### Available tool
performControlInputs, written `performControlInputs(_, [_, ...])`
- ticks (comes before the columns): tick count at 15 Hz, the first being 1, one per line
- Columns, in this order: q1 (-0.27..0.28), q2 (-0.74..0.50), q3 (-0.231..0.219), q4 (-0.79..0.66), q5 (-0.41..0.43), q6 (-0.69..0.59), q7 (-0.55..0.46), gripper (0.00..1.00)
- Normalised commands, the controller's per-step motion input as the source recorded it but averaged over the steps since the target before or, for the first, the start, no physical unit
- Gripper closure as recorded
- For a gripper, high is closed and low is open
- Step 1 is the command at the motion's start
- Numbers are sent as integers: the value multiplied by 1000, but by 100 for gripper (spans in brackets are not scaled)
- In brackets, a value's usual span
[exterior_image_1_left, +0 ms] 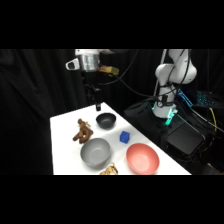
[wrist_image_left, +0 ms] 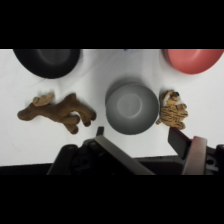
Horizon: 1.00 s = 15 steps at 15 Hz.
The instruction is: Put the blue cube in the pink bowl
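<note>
Pincer (exterior_image_1_left: 98, 106): mine, hanging high over the far end of the surface, well above everything; fingers (wrist_image_left: 186, 142) spread wide, nothing between them.
Arm: comes down from the top of the side view; my base (exterior_image_1_left: 165, 107) stands off the surface at the upper right.
Surface (exterior_image_1_left: 62, 137): white, running from the far left toward the near right.
Cube (exterior_image_1_left: 124, 136): blue, resting on the surface, between the black bowl and the pink bowl, just beyond the pink bowl's far rim and apart from it. Well apart from my pincer.
Pink bowl (exterior_image_1_left: 142, 158): near right corner of the surface, upright. In the wrist view only part of its rim shows at the top right (wrist_image_left: 192, 60).
Grey bowl (exterior_image_1_left: 95, 152): left of the pink bowl, upright; in the wrist view it sits in the middle (wrist_image_left: 131, 108).
Black bowl (exterior_image_1_left: 106, 119): farthest of the three, near the far edge, far below my pincer; cut off at the top left of the wrist view (wrist_image_left: 47, 61).
Brown toy (exterior_image_1_left: 82, 130): plush animal lying left of the black bowl and beyond the grey bowl (wrist_image_left: 57, 112).
Striped toy (wrist_image_left: 172, 110): tiger-like plush, just beside the grey bowl, at the near edge in the side view (exterior_image_1_left: 109, 170).
</note>
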Motion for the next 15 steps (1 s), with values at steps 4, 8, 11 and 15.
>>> performControlInputs(4, [-8,-34,27,-39,-17,13,-18,0])
performControlInputs(8, [30,-174,39,-246,-131,154,55,0])
performControlInputs(11, [38,-260,49,-404,-119,246,24,0])
performControlInputs(15, [38,-293,52,-458,-108,294,-35,0])
